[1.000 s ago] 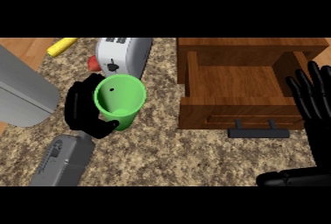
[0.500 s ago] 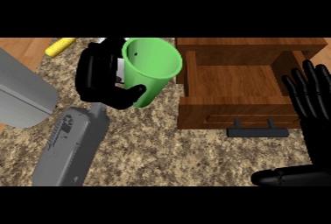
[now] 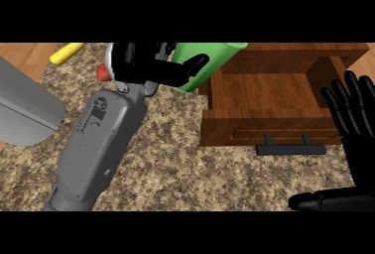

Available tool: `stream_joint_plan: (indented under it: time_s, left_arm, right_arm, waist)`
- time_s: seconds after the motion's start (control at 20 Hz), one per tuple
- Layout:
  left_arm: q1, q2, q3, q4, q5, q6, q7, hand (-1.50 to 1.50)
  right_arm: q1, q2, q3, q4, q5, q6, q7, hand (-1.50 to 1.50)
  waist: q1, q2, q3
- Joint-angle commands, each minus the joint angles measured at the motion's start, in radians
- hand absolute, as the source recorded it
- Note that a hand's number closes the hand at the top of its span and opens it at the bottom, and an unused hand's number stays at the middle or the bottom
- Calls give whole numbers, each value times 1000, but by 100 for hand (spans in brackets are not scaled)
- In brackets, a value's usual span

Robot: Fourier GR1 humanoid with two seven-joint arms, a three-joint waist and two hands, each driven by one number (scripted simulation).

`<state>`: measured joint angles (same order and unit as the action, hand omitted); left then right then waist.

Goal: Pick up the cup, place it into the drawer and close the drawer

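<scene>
The left hand [image 3: 150,67] has its fingers curled round the green cup [image 3: 205,62], just beside the open wooden drawer's [image 3: 267,92] left wall. The drawer rests on a speckled brown stone counter [image 3: 183,168], its black handle [image 3: 290,149] facing forward. The right hand [image 3: 355,116] rests slack, fingers up, right of the drawer.

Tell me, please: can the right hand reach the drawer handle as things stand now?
Probably yes. The right hand rests open at the view's right edge, beside the open drawer. The black handle sticks out from the drawer's front, and nothing lies between them. The left hand with the green cup is well away.
</scene>
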<state>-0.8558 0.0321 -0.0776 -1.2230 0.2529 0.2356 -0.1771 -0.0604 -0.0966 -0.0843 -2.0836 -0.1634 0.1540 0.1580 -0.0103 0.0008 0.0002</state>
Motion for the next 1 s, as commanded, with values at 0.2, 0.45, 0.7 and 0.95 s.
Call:
stream_joint_plan:
  time_s: [0.2, 0.45, 0.7, 0.95]
  left_arm:
    - [-120, -31, -48, 238, -11, 43, -65, 150]
    - [-251, -32, -15, 366, 22, 58, -38, 150]
    - [-300, -32, -142, 523, 138, 141, -149, 150]
    - [-363, -32, -215, 619, 232, 195, -160, 150]
  right_arm:
    - [-4, -27, -39, 48, -44, 47, -41, -150]
    - [-78, -37, -41, 36, -33, 9, 31, -150]
    - [-23, 20, 24, 32, 23, -4, -28, -150]
    - [-35, 15, 19, 60, 34, -1, -41, -150]
  waist:
    - [-12, 3, 0]
    - [-9, 3, 0]
    - [-28, 7, 0]
    - [-42, 9, 0]
